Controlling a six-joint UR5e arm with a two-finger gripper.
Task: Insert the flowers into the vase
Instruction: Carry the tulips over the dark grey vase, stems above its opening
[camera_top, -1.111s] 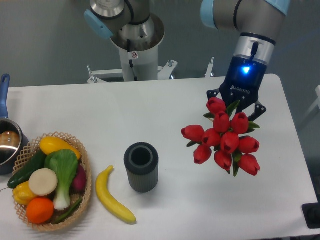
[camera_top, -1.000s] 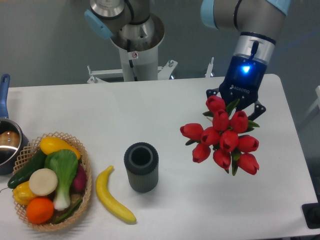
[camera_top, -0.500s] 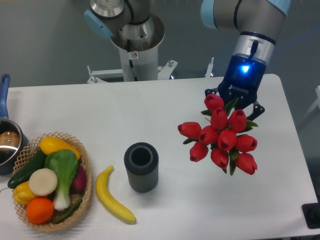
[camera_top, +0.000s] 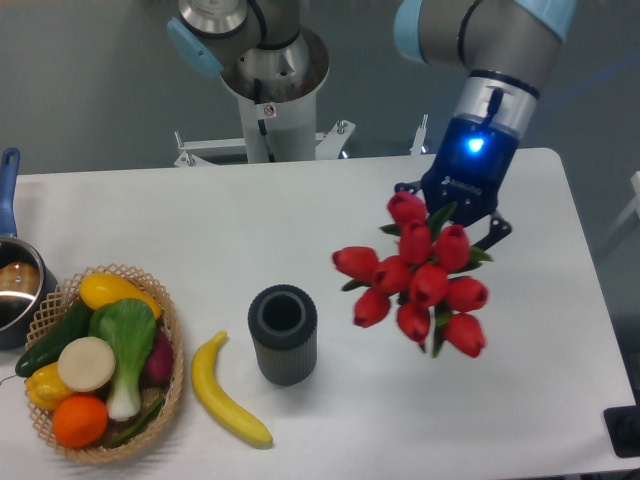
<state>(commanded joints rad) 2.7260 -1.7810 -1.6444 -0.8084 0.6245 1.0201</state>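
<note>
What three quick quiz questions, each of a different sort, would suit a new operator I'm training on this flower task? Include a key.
1. True or false: the flowers are already in the vase.
2. Which lies closest to the vase: A) banana, B) basket, C) pot?
3. What is the gripper holding?

Key: 1. False, they hang to the vase's right, held up. 2. A. 3. The flowers.
</note>
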